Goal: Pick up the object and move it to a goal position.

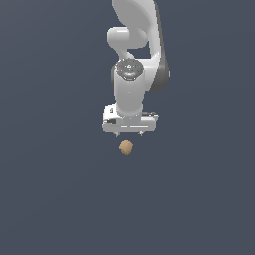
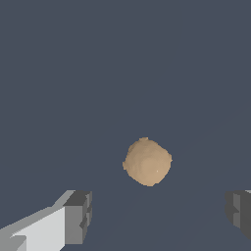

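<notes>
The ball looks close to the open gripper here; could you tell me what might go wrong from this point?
1. In the wrist view the ball sits ahead of the gripper rather than between its open fingers, so closing now would likely miss it.
2. It is round and much narrower than the gap; a fingertip nudging it during descent could roll it away.
3. The exterior view shows the ball slightly off the gripper's centre, so a grasp may be uneven.

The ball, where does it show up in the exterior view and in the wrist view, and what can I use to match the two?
Exterior view: the ball sits just below the white gripper, near the picture's middle.
Wrist view: the ball lies ahead of the gap between the two grey fingers, touching neither.
Shared landmark: the gripper, whose fingers stand wide apart.
</notes>
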Controlling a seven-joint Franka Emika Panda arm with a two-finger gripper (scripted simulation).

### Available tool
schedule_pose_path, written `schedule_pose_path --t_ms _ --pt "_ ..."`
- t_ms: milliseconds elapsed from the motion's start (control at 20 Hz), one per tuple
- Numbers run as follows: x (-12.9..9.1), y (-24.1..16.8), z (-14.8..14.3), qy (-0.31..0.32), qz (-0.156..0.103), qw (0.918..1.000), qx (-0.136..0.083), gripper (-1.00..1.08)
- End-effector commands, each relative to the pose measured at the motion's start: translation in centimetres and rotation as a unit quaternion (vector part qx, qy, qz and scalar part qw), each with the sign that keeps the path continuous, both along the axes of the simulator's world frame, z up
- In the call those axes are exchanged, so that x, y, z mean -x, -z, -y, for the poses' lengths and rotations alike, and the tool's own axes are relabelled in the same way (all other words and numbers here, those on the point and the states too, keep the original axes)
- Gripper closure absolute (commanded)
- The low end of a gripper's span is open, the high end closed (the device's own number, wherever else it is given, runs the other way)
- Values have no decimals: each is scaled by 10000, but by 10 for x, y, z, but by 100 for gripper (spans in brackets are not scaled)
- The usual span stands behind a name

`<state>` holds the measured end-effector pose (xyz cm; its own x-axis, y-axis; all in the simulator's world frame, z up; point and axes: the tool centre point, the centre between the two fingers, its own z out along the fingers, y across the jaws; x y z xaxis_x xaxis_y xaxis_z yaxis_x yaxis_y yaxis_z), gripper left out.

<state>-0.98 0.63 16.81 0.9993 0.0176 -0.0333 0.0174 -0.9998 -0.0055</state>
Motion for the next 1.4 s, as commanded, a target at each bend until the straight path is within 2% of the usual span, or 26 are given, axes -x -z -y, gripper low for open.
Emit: schedule_pose_path --t_ms 0,750,1050,1350 --pt "0 0 0 0 0 10000 0 -92" --pt "0 -3 -2 -232 26 9996 140 -92" --pt "1 3 -1 3 36 9999 127 -92" --pt "2 17 0 519 55 9986 104 -92"
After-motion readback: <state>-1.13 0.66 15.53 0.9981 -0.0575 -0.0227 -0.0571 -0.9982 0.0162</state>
